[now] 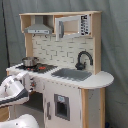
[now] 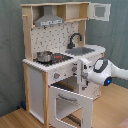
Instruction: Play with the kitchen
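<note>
The oven door (image 2: 70, 107) of the kitchen (image 1: 60, 65) is already swung open, just below the jaws. The jaws are open. The knobs (image 2: 56, 76) look untouched.

Behind everything you see a grey-green curtain (image 2: 11, 55) hanging as a backdrop in both exterior views, its folds running straight down. Under it, in the second exterior view, you have a light wooden floor (image 2: 20, 119) with visible plank grain.
</note>
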`<state>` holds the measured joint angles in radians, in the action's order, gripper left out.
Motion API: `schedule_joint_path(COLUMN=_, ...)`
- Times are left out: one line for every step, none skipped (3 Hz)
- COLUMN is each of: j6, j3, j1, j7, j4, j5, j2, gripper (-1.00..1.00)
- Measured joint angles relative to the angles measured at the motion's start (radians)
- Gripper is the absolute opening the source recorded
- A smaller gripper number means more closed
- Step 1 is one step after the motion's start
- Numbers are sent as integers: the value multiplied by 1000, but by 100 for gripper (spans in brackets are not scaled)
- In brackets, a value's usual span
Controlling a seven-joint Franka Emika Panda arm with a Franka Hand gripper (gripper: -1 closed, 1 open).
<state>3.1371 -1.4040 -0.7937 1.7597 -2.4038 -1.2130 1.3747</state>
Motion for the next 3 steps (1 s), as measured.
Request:
schedule_joint_path(j6=0, j3=-2, j1=15, j7=-3, j4=7, j5=0, j2=81, gripper=100)
schedule_joint_path(j6=-10, j3=-13, j1=34, j7=-94, j4=12, j5=0, j2=118, gripper=100)
schedule_joint_path(j6=-17, j3=-13, j1=40, j7=-199, j4=12, j5=0, j2=118, gripper=100)
